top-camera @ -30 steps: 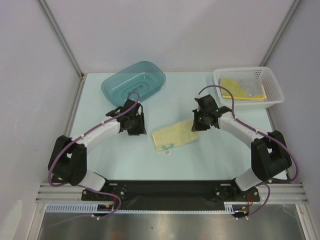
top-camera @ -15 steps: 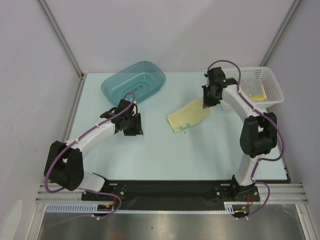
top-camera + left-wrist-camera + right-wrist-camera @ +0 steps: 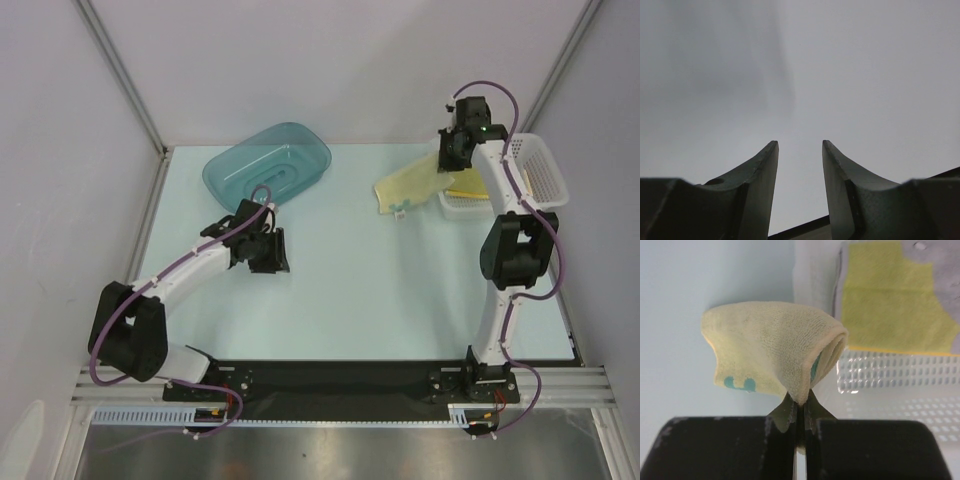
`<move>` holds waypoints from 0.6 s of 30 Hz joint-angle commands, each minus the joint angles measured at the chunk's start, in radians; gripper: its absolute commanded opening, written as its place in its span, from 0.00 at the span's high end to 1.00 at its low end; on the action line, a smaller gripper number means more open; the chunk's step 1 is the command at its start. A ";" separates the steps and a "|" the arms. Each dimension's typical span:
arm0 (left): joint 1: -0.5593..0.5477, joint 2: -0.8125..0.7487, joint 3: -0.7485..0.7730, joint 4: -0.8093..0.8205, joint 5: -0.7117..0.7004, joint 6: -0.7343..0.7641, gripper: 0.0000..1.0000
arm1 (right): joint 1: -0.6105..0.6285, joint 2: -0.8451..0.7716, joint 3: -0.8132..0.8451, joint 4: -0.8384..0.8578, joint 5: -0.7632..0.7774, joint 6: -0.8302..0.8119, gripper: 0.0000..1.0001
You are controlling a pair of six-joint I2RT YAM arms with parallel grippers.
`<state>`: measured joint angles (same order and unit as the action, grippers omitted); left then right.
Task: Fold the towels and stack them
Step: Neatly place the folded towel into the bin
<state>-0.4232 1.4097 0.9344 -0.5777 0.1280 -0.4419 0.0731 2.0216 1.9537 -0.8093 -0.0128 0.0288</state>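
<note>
Beside basket (image 3: pixel 880 375) edge, right end effector (image 3: pixel 799 401) clamps folded cream towel (image 3: pixel 775 345); left end effector (image 3: pixel 800 146) parted, empty.

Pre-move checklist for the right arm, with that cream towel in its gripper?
1. Right gripper grip on cream towel: ok, shut on a pinched fold.
2. Fold tidy: cannot tell, the cloth hangs bunched.
3. Towel over white basket: not ok, it hangs mostly over the table beside the rim.
4. Yellow towel in the basket lying flat: ok.
5. Left gripper open and empty: ok.
</note>
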 commanded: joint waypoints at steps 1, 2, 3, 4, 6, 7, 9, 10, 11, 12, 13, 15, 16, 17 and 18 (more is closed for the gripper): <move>-0.002 -0.012 0.010 0.022 0.022 0.023 0.53 | -0.053 0.072 0.141 -0.036 -0.018 -0.026 1.00; -0.002 -0.006 0.014 0.022 0.024 0.025 0.53 | -0.059 0.086 0.168 -0.040 -0.027 -0.026 1.00; 0.000 0.003 0.015 0.021 0.027 0.025 0.53 | -0.065 0.121 0.221 -0.044 -0.035 -0.026 1.00; -0.002 0.009 0.017 0.021 0.027 0.026 0.53 | -0.065 0.137 0.246 -0.047 -0.041 -0.026 1.00; -0.002 0.015 0.018 0.021 0.028 0.028 0.54 | -0.065 0.179 0.306 -0.059 -0.053 -0.026 1.00; -0.002 0.017 0.020 0.019 0.030 0.028 0.53 | -0.091 0.202 0.374 -0.089 -0.055 -0.024 1.00; -0.002 0.018 0.024 0.019 0.030 0.031 0.53 | -0.107 0.264 0.439 -0.122 -0.058 -0.021 1.00; -0.002 0.018 0.024 0.021 0.028 0.032 0.52 | -0.113 0.275 0.474 -0.135 -0.059 -0.020 1.00; -0.002 0.018 0.027 0.021 0.028 0.034 0.52 | -0.127 0.279 0.475 -0.130 -0.071 -0.015 1.00; -0.002 0.020 0.030 0.018 0.028 0.035 0.51 | -0.134 0.276 0.468 -0.122 -0.075 -0.010 1.00; -0.002 0.018 0.032 0.018 0.028 0.037 0.51 | -0.142 0.273 0.461 -0.110 -0.076 -0.007 1.00; -0.002 0.026 0.041 0.013 0.028 0.040 0.51 | -0.170 0.269 0.459 -0.108 -0.079 -0.004 1.00; -0.002 0.031 0.043 0.012 0.027 0.040 0.51 | -0.179 0.267 0.459 -0.110 -0.076 -0.003 1.00; -0.002 0.035 0.046 0.012 0.030 0.040 0.51 | -0.199 0.263 0.458 -0.110 -0.079 -0.006 1.00; -0.002 0.038 0.046 0.015 0.033 0.040 0.51 | -0.208 0.261 0.455 -0.108 -0.082 -0.006 1.00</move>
<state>-0.4232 1.4364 0.9394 -0.5785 0.1425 -0.4248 -0.0860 2.2971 2.3642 -0.9150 -0.0902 0.0257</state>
